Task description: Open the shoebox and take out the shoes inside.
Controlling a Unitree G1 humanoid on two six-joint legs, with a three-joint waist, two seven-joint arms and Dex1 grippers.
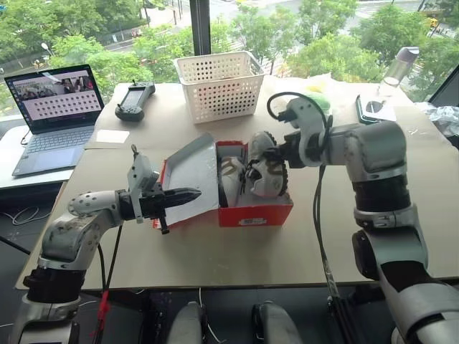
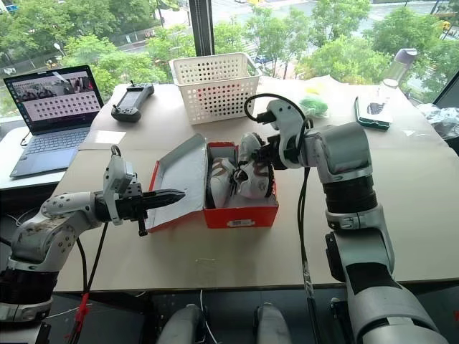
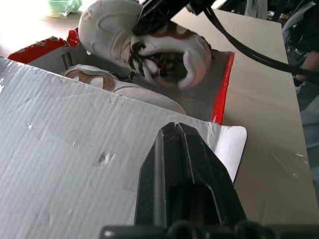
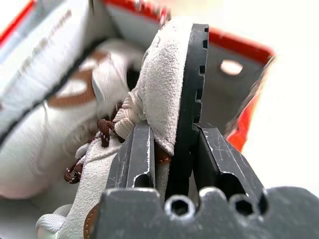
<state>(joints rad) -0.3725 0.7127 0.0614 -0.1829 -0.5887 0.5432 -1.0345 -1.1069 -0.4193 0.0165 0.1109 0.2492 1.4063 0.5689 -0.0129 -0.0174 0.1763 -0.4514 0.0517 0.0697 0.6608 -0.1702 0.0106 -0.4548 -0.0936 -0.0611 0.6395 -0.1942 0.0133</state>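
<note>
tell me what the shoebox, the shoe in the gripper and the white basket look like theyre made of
Shoebox: cardboard, glossy red outside, matte grey-white inside, faint corrugation lines across the lid.
Shoe clamped by the right gripper: fuzzy napped upper, probably suede or synthetic, with a dark ridged rubbery sole.
Basket: likely rigid white plastic, walls in even perforated rows.

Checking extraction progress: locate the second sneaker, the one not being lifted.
It lies inside the red shoebox, beside the open lid, left of the sneaker gripped by the right claw: the second sneaker.
</note>
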